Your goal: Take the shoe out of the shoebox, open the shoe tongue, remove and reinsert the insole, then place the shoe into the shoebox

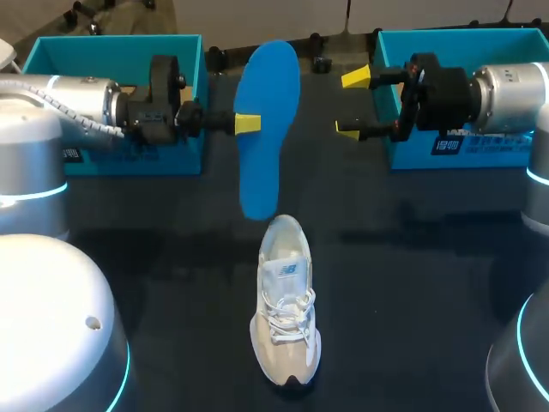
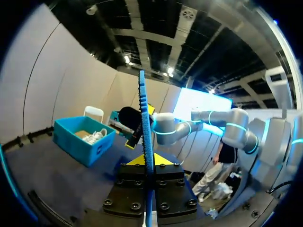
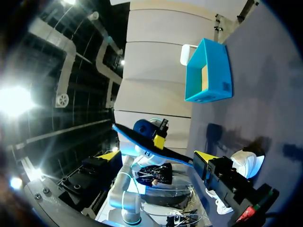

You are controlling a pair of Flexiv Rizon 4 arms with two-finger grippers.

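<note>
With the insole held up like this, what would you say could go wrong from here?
1. The left jaws pinch the blue insole only by its side edge, midway along, so it may swing or slip on the way down.
2. The shoe stands loose on the table, and the right jaws are open, apart from it. Pressing the insole in might push the shoe away or buckle the insole.

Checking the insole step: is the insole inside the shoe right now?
No, the left end effector holds the insole in the air, outside the shoe.
</note>
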